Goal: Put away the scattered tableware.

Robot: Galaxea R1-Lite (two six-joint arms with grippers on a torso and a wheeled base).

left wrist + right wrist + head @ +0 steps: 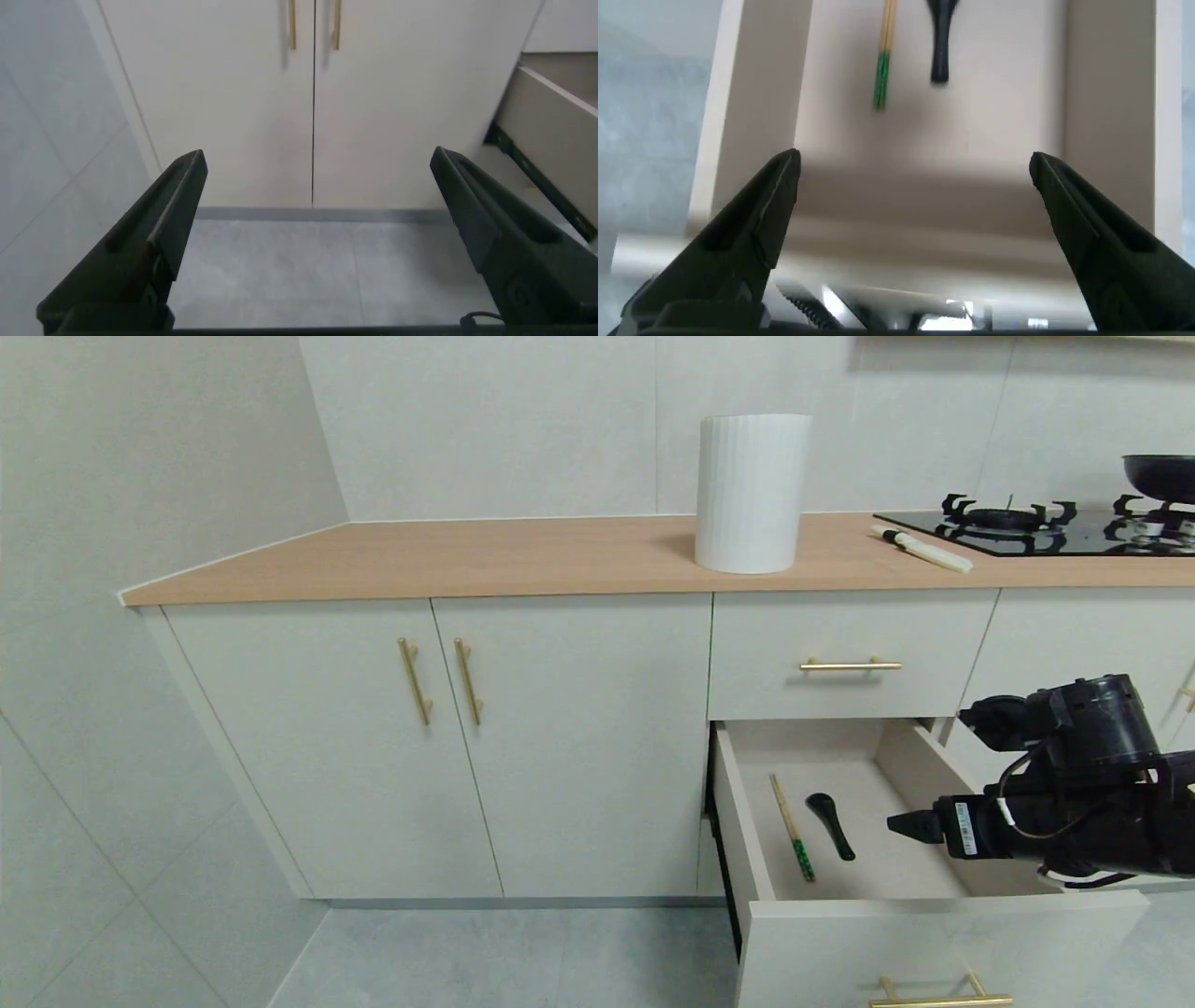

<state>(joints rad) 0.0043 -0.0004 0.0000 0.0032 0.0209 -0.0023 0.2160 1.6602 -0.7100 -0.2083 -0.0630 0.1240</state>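
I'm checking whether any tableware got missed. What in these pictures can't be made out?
Drawer, right side, head view: covered by the right arm.
Pale stick on the counter, head view: too small to identify.
Pan, head view: cut by the edge.
Spoon, right wrist view: bowl cut off by the edge.

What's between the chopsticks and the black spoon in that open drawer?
Nothing: only bare drawer floor separates the chopsticks from the black spoon, as the head and right wrist views show.
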